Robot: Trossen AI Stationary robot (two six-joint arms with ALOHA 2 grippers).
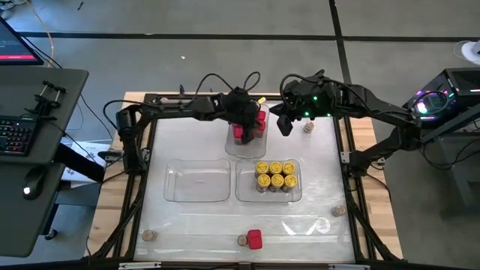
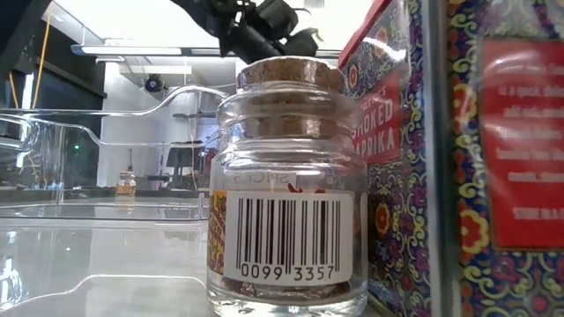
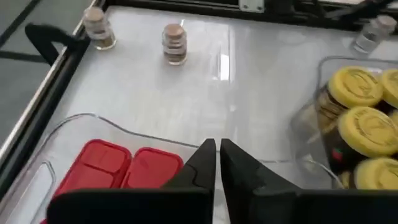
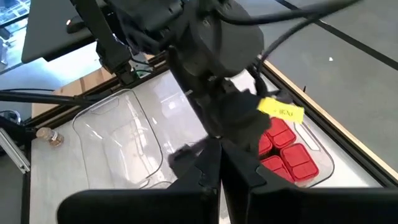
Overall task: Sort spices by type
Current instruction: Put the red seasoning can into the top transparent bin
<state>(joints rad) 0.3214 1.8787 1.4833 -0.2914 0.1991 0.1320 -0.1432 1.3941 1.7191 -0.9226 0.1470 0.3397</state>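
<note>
Left tool (image 3: 216, 163) pinched together, empty, above the red boxes (image 3: 121, 168) — lifting carelessly could clip the tray wall (image 3: 93, 121) — right tool (image 1: 286, 124) closed too.

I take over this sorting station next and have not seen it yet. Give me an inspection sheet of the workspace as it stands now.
Surface: pale table top carrying three clear trays.
Job's things: red spice boxes in the far tray; yellow-lidded jars in the near right tray; near left tray empty. Unsorted: cork-topped jars at, and one red box at the near edge.
Clutter: nothing seen.
Grippers: left gripper shut, empty, over the far tray; right gripper shut, empty, beside it.
Cables: black loops above the left arm.
Surroundings: desk with keyboard left, lit computer case right.
</note>
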